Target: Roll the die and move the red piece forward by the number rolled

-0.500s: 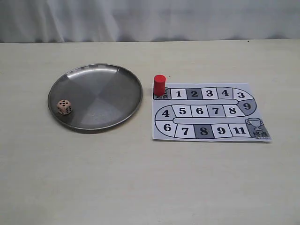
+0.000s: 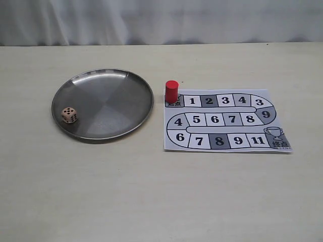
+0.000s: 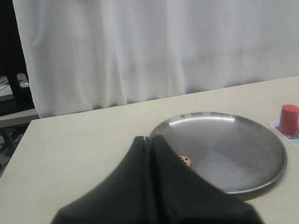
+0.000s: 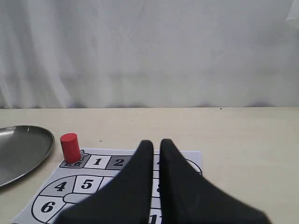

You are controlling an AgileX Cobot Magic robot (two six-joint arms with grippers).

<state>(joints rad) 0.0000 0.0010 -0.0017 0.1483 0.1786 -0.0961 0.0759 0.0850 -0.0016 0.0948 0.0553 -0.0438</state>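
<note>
Left end effector (image 3: pixel 150 140) pressed together, partly hiding die (image 3: pixel 186 161) in tray (image 3: pixel 233 154). Right end effector (image 4: pixel 153 142) nearly so, masking board (image 4: pixel 88 184) beside red piece (image 4: pixel 70 147).

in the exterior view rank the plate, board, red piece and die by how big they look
1. board and plate: too close to rank
2. red piece, slightly taller than the die
3. die

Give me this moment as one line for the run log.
die in metal tray | red piece on start square | left gripper jaws shut, empty | right gripper jaws shut, empty
</note>
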